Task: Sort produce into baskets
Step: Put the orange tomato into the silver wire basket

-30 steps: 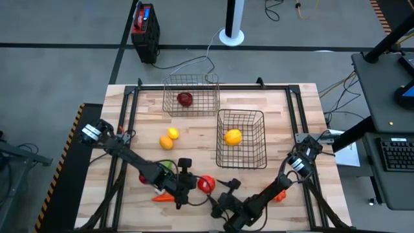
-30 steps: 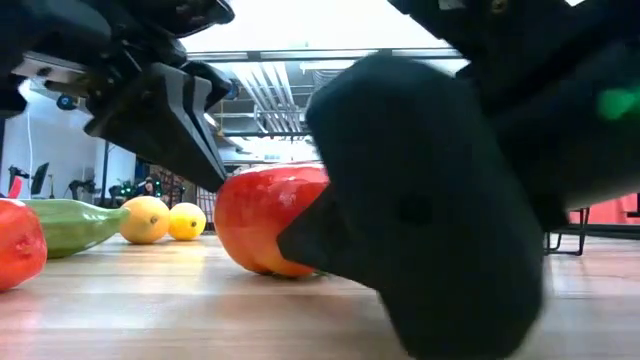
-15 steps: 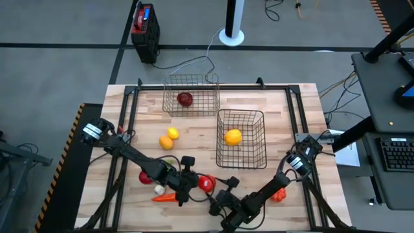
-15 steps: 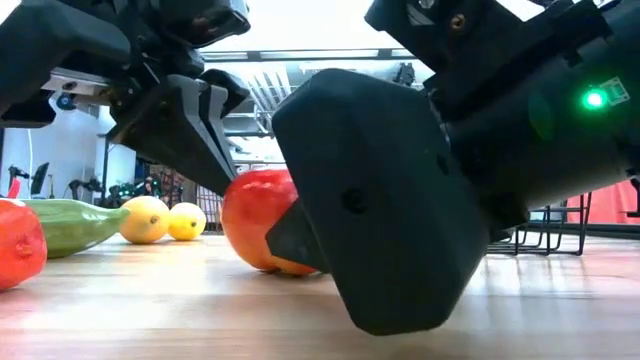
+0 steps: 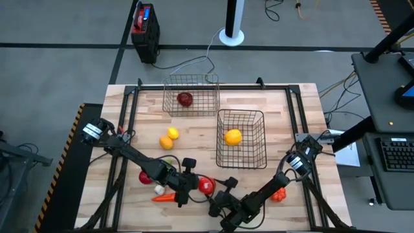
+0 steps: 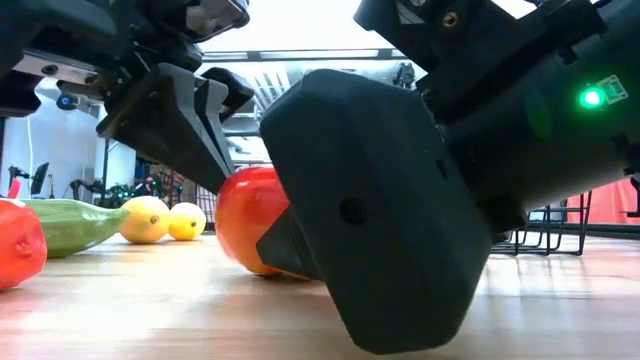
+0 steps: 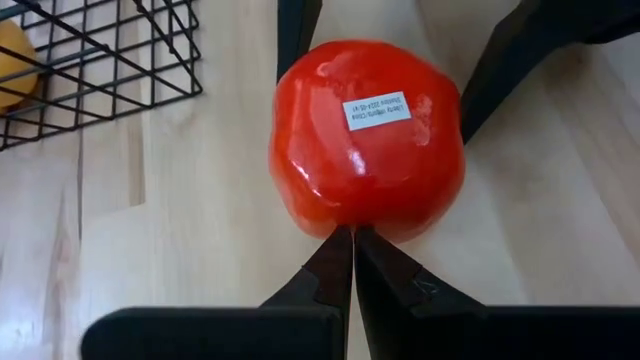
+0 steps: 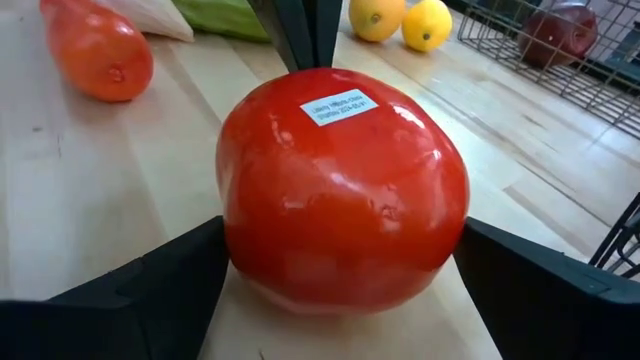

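On the wooden table (image 5: pixel 272 107), the red tomato (image 8: pixel 340 190) sits between the wide-open right gripper (image 8: pixel 335 265), closed left gripper (image 7: pixel 352 262) touching.

Left arm reaches low across the counter (image 5: pixel 194 123); its end effector (image 7: pixel 352 245) is fully closed, fingertips pressed together. Right arm comes in low from the opposite side; its end effector (image 8: pixel 340 265) is spread wide, one finger (image 8: pixel 130 290) on each side, facing the left end effector.

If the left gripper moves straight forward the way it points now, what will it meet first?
Most likely the red tomato: the shut left gripper points at it and seems already to touch it.
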